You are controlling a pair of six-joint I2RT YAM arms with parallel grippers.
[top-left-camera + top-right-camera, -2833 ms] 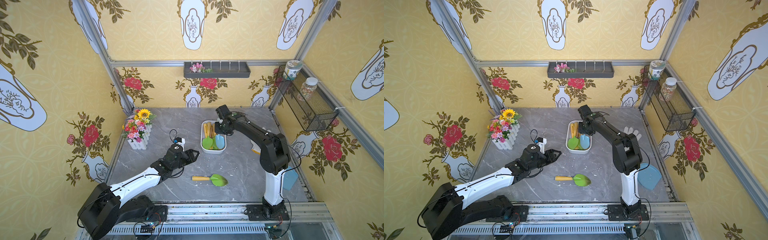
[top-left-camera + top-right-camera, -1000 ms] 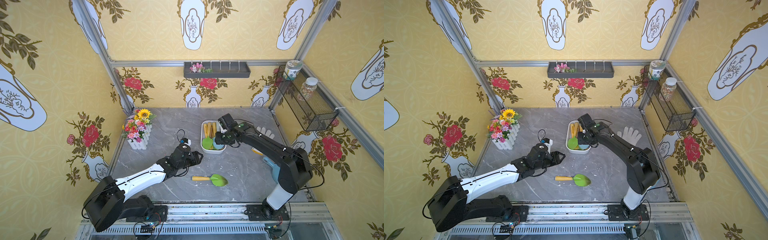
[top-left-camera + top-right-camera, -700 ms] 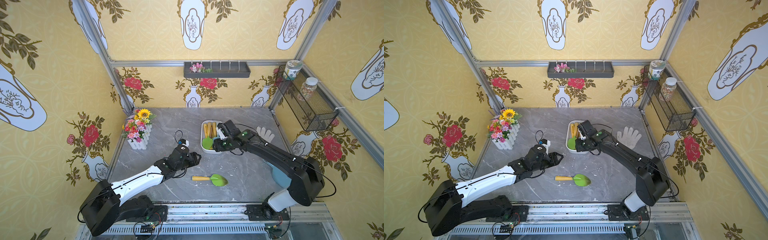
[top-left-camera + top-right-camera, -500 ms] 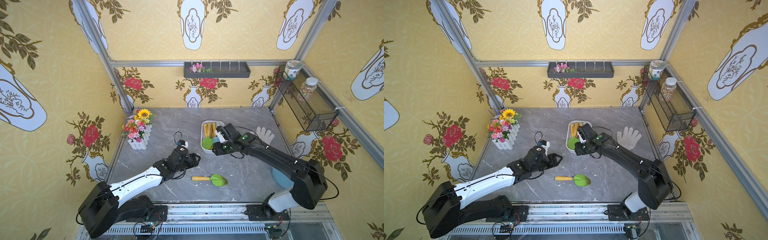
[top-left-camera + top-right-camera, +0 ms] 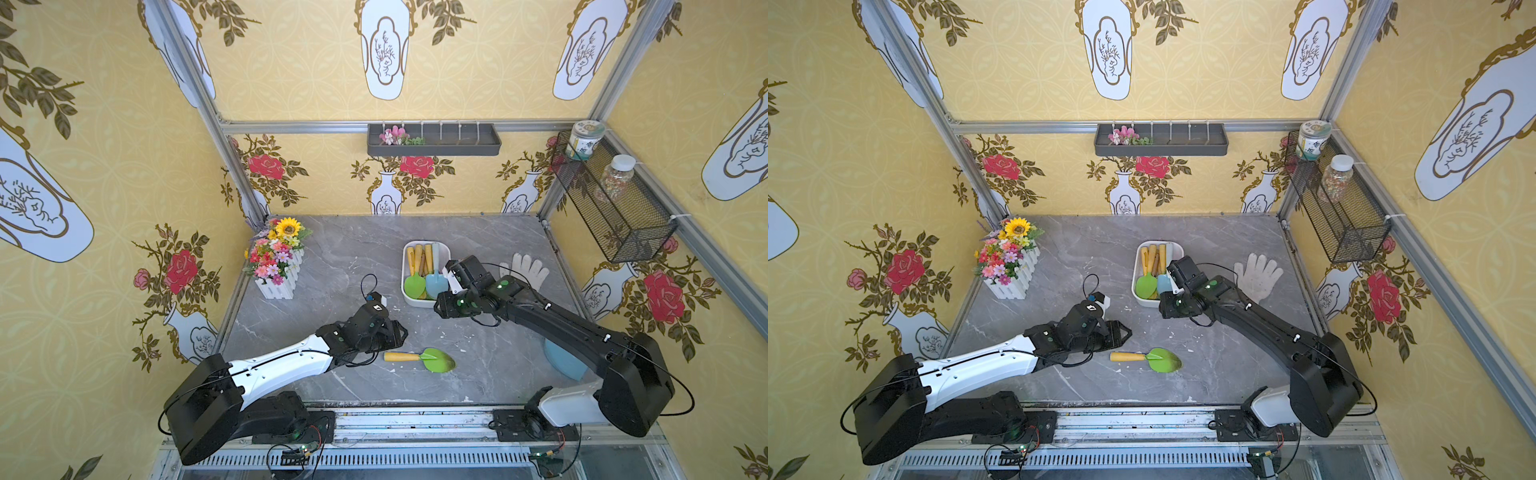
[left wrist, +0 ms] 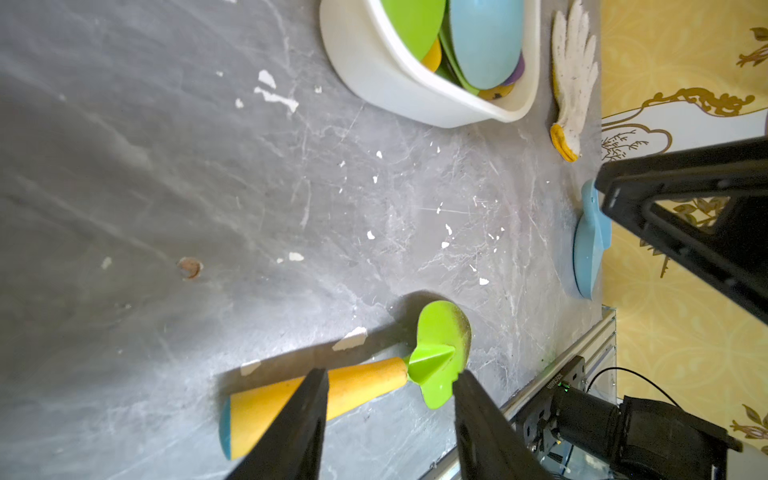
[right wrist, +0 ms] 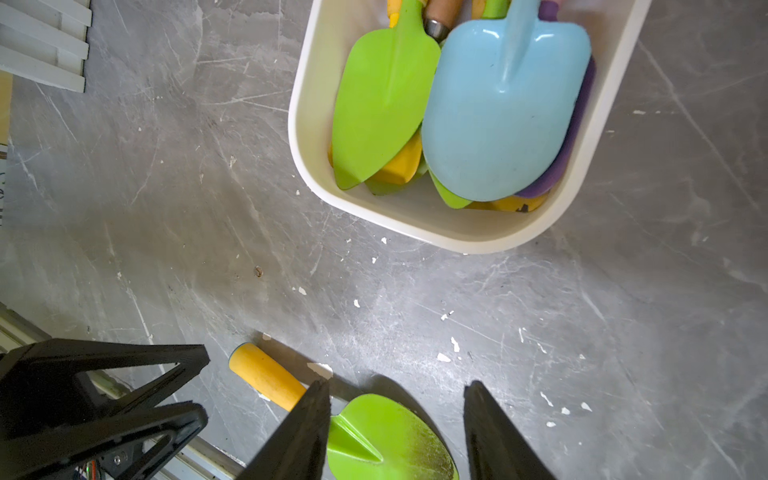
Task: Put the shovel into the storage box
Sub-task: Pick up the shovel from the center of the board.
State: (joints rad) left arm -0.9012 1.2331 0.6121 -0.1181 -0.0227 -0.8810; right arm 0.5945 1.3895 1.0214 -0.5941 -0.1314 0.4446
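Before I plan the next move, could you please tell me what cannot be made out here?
Lower tools in the storage box: right wrist view, under the green blade and blue blade.
Blue object: a top view, mostly behind the right arm.
Jar label: both top views, too small to read.
Shovel handle: left wrist view, crossed by the left end effector.

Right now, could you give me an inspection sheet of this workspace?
Surface: grey marble tabletop, scratched, white flecks.
Job's things: green-bladed, yellow-handled shovel lies flat outside the white plastic storage box, which holds other shovels.
Clutter: white knitted glove, pale blue plastic piece, white picket planter of flowers.
Grippers: left gripper open, empty, near shovel handle; right gripper open, empty, near box.
Cables: black cable loop at left wrist, clear of shovel.
Surroundings: yellow floral walls, dark grey wall tray, black wire basket holding two jars.
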